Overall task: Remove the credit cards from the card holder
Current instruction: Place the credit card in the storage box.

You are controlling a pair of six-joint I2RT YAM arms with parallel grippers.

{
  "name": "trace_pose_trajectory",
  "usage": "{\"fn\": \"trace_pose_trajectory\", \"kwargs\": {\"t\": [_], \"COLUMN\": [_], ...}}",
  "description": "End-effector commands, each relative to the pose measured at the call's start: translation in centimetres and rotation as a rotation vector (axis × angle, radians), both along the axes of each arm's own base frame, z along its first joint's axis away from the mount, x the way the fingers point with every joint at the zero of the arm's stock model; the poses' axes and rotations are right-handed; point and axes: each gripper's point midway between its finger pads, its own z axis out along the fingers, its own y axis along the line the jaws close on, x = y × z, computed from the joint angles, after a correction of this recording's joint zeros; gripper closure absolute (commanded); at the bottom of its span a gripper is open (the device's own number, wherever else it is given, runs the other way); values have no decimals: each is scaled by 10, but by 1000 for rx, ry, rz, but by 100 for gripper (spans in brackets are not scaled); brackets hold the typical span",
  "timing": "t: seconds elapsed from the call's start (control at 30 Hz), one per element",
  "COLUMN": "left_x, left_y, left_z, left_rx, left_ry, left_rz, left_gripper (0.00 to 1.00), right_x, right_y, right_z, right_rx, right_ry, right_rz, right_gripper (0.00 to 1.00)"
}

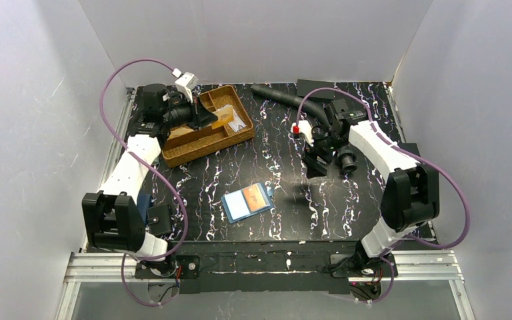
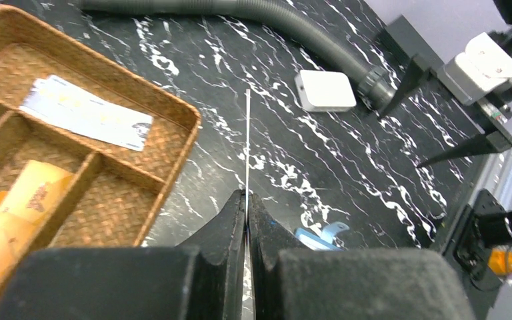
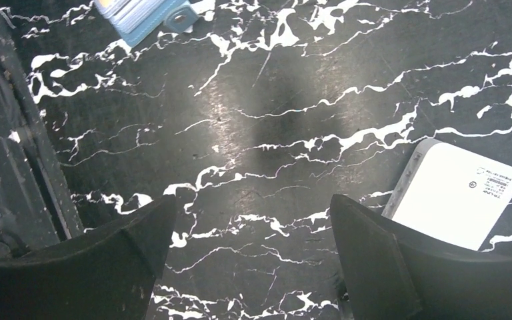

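The teal card holder (image 1: 247, 202) lies open in the middle of the table, an orange and blue credit card (image 1: 257, 195) showing on its right half and a pale face on its left. My left gripper (image 2: 247, 200) is shut on a thin orange credit card (image 2: 247, 133), seen edge-on, and hovers by the wicker tray's near corner (image 1: 203, 117). A corner of the holder with its tab (image 2: 320, 235) peeks past the left fingers. My right gripper (image 3: 253, 203) is open and empty above bare table (image 1: 317, 157), with the holder (image 3: 140, 13) far off at the view's top.
The wicker tray (image 1: 207, 143) at the back left holds a pale card (image 2: 87, 113) and an orange one (image 2: 13, 200). A white rounded box (image 3: 460, 193) lies beside my right fingers. A grey ribbed hose (image 1: 287, 97) runs along the back.
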Motion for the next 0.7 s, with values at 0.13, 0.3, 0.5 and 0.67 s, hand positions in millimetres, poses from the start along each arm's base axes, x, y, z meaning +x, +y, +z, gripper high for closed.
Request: {"fn": "trace_pose_trajectory", "kwargs": {"t": [0.13,0.3,0.5,0.67], "left_x": [42,58,80,92], "left_y": [35,59,78,95], "left_z": [39,20,4,-22], "left_rx": [-39,6,-7,-6], "left_ry": [-66,19,50,109], "left_rz": [85,128,190,237], "left_gripper": [100,100,100,100], "right_x": [41,62,79,98], "right_y": [12,13,14,21], "right_z": [22,24,15,14], "right_rx": [65,50,32,41], "right_ry": [-163,-212,-157,-136], "right_rz": [-53,-73,-148,-182], "right_gripper": [4,2,2,2]}}
